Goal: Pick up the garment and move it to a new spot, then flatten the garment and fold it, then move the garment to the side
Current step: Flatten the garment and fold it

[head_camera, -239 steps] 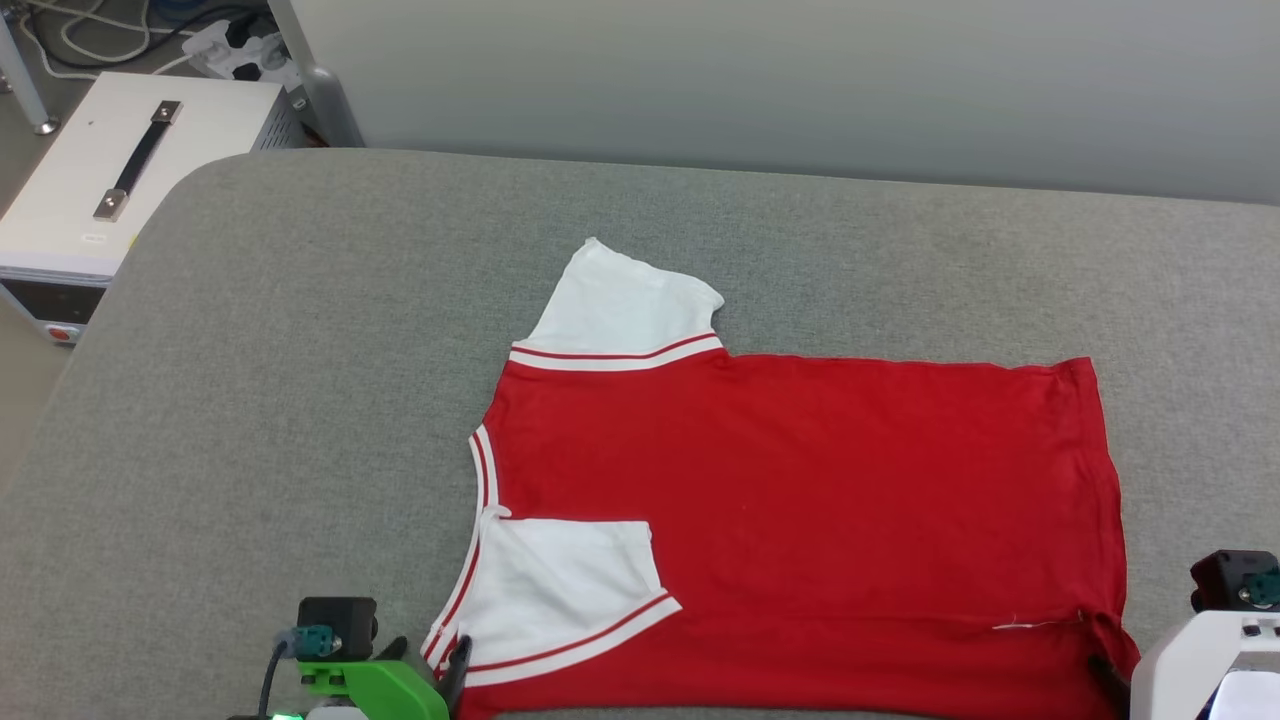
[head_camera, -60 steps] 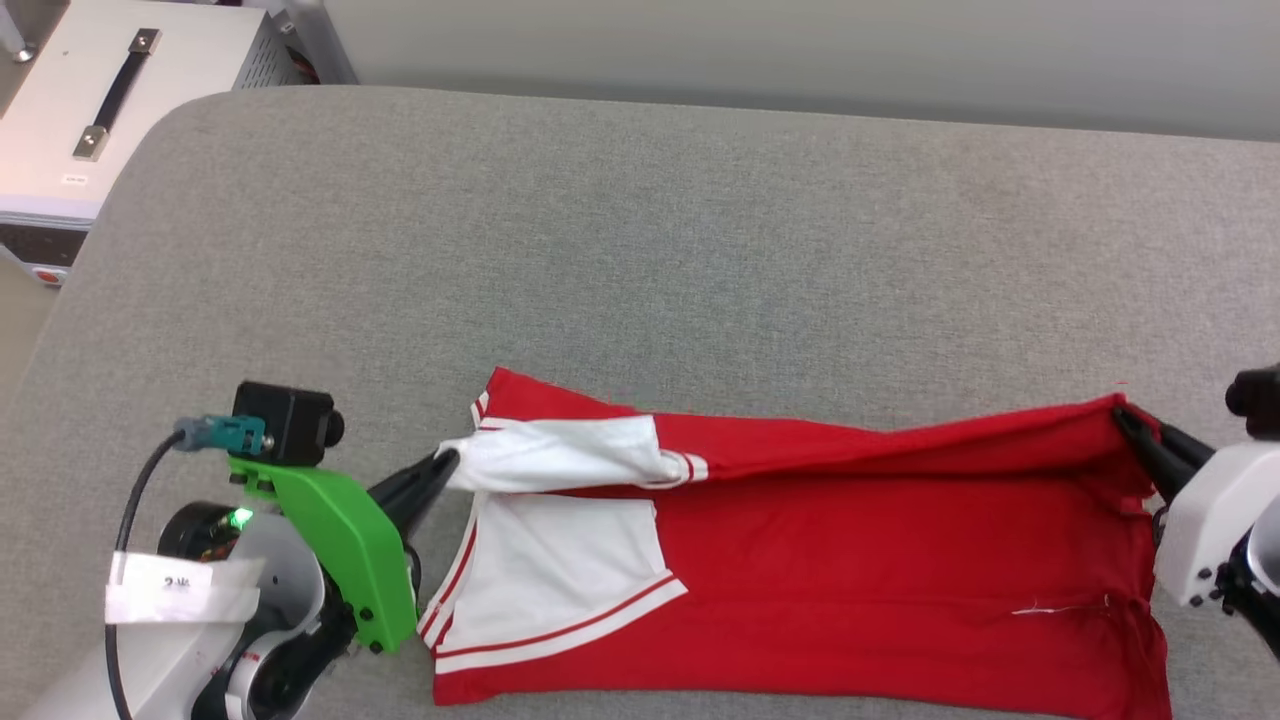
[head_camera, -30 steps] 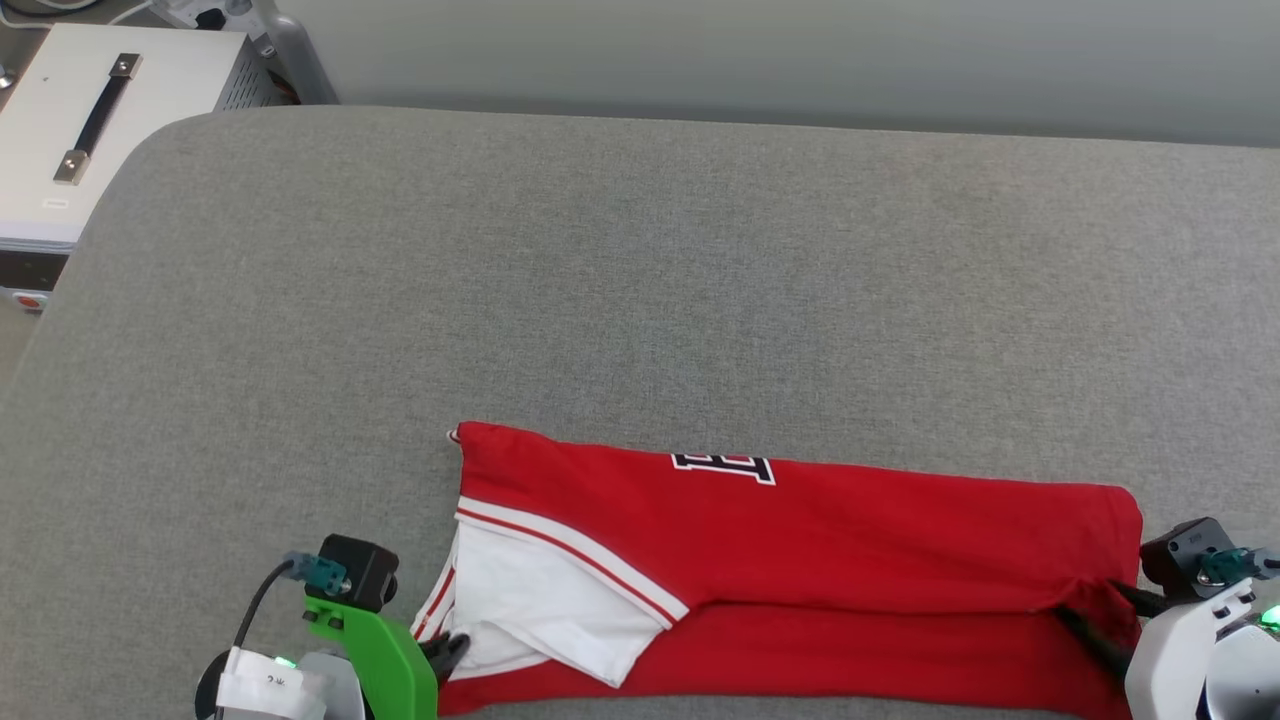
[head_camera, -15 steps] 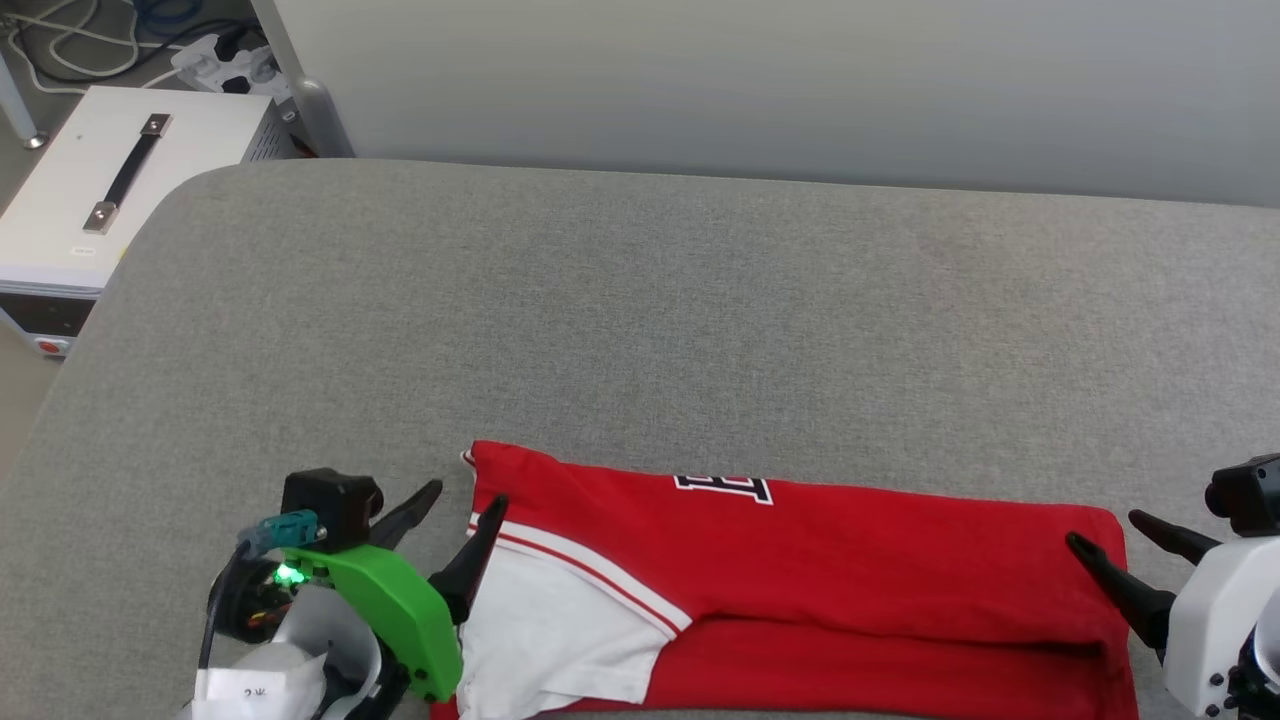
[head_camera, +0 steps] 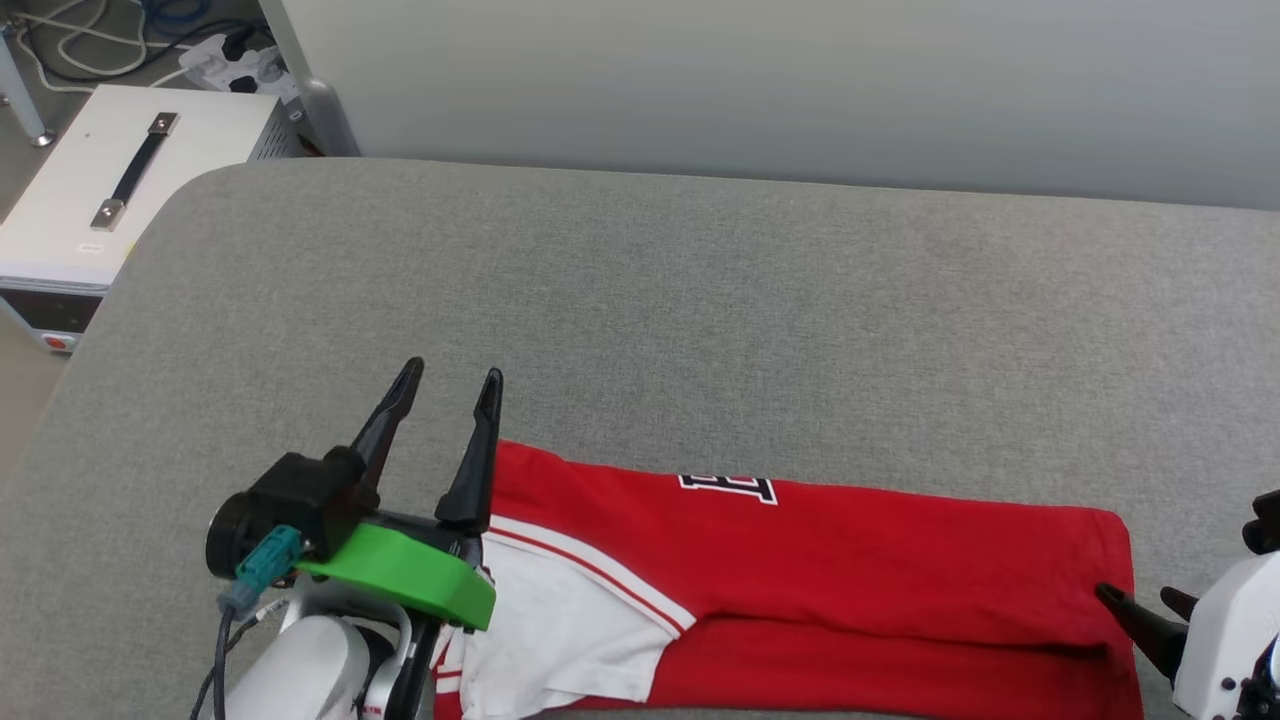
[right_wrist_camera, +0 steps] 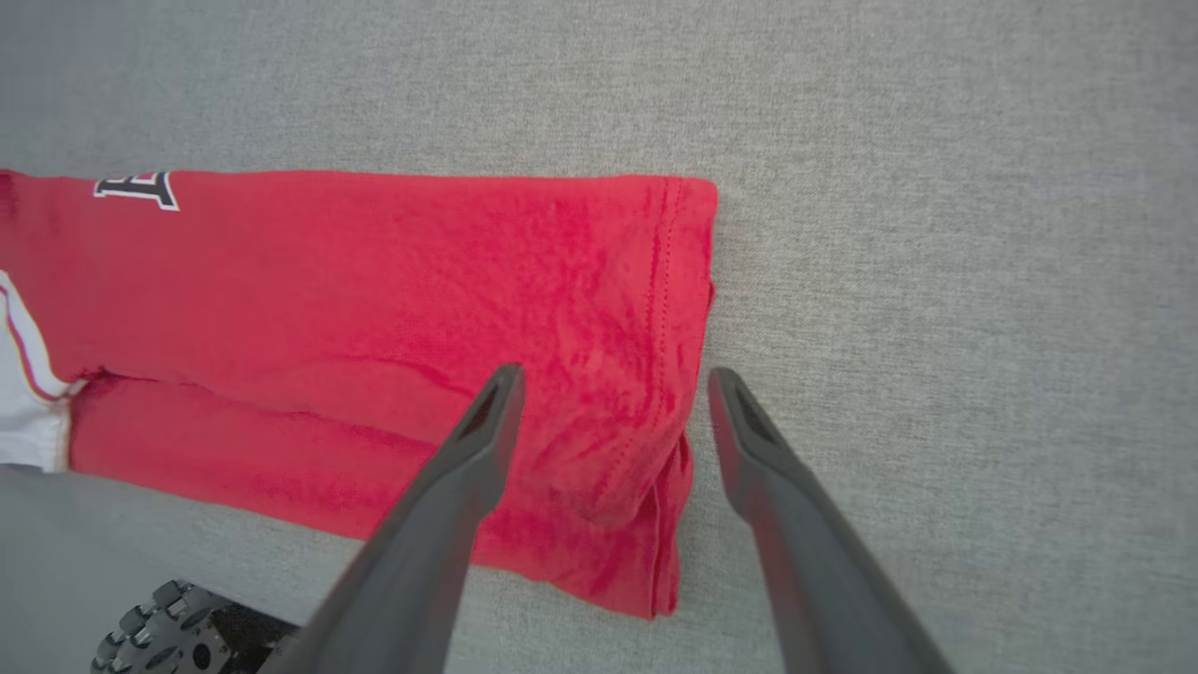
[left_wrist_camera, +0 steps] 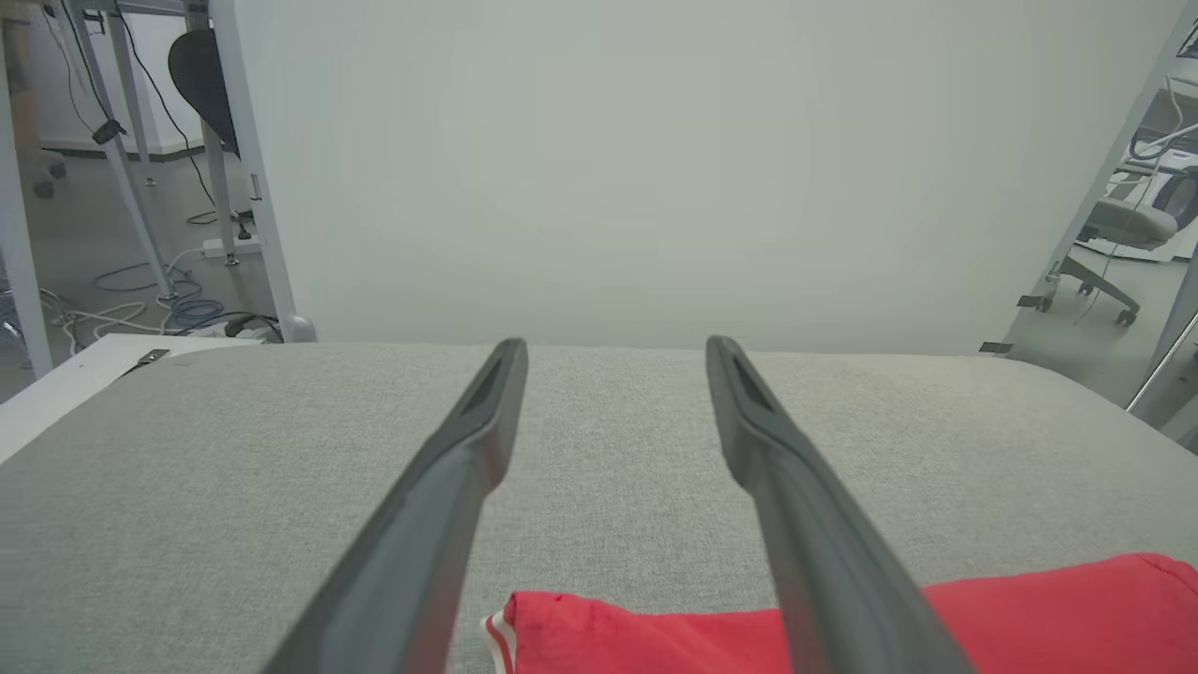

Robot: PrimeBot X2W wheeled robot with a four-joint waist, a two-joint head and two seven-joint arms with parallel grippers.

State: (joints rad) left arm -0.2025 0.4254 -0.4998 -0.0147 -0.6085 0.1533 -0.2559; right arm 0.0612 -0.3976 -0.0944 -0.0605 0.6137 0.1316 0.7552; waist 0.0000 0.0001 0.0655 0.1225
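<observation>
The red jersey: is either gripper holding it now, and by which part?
Nothing is held. The left gripper and the right gripper both stand open, and the red jersey lies folded on the grey surface.

The garment [head_camera: 850, 570] lies along the near edge of the surface [head_camera: 700, 300]. The left tool [head_camera: 452, 372] is above its left end, the right tool [head_camera: 1140, 598] at its right end. A case [head_camera: 100, 190] sits beyond the far-left corner.

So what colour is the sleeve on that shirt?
The sleeve is white, with a red stripe near its edge; the head view shows it best.
</observation>
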